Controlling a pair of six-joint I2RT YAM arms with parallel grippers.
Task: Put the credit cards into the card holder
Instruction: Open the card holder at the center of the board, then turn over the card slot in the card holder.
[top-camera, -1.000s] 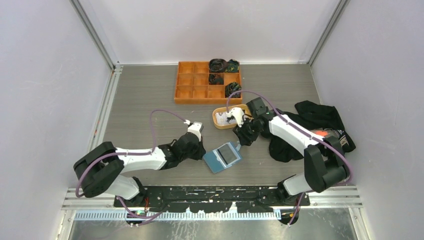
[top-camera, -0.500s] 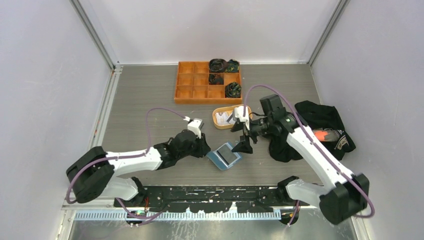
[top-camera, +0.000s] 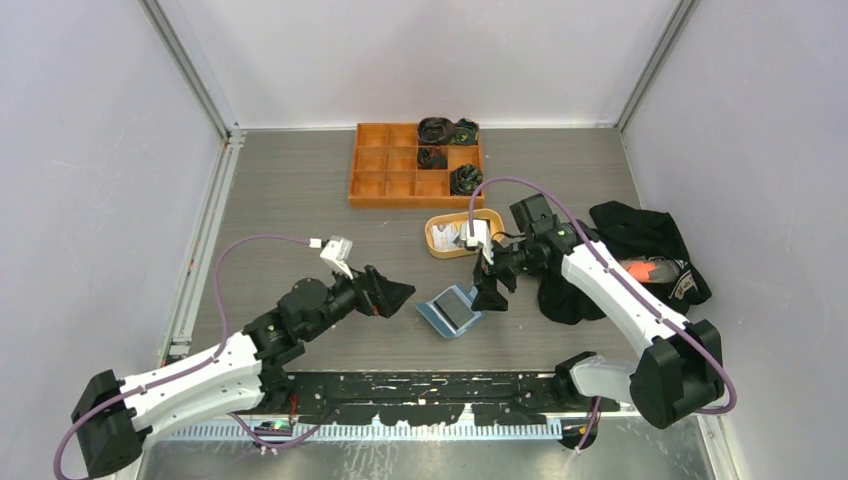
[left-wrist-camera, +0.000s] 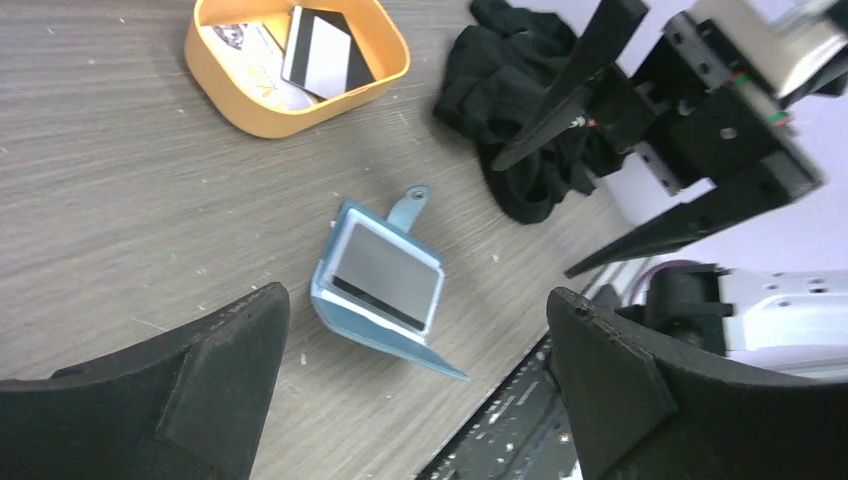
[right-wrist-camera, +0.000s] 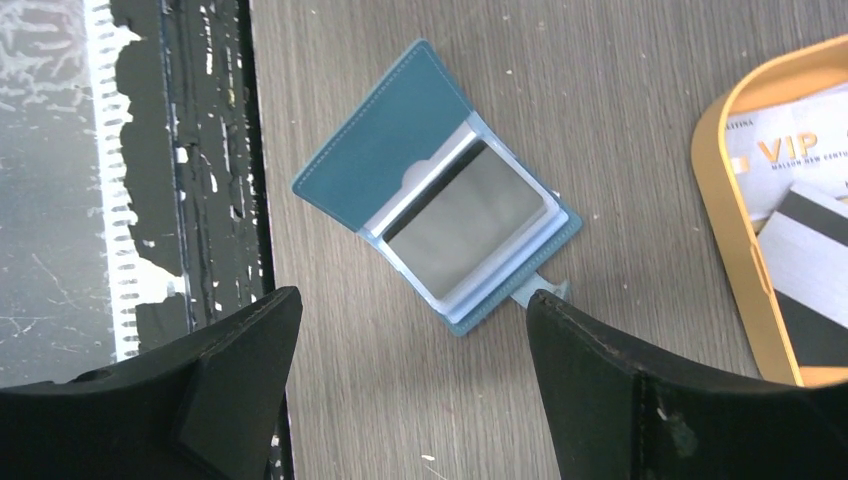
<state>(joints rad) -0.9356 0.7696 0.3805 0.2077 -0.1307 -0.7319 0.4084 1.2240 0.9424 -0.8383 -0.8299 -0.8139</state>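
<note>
We count one card holder (top-camera: 449, 311), lying open on the table (top-camera: 290, 200) between the two grippers, with one grey card (right-wrist-camera: 465, 225) in its clear slot. At its 12 o'clock sits one oval tan dish (left-wrist-camera: 300, 118) holding at least two more credit cards (left-wrist-camera: 318, 50). At 11 o'clock stands one orange tray (top-camera: 375, 165) of twelve compartments, four of them filled with dark bundles (top-camera: 437, 129). One heap of black cloth (top-camera: 640, 235) lies at 3 o'clock.

The left gripper (top-camera: 392, 293), at the holder's 9 o'clock, has its fingers spread wide with nothing between them. The right gripper (top-camera: 490, 290), at 2 o'clock, is likewise spread and empty.

Only the right wrist view lets us read "VIP" on a white card (right-wrist-camera: 790, 150). The left wrist view shows most of the dish, which the right wrist view cuts off. Only the top view takes in the tray.
</note>
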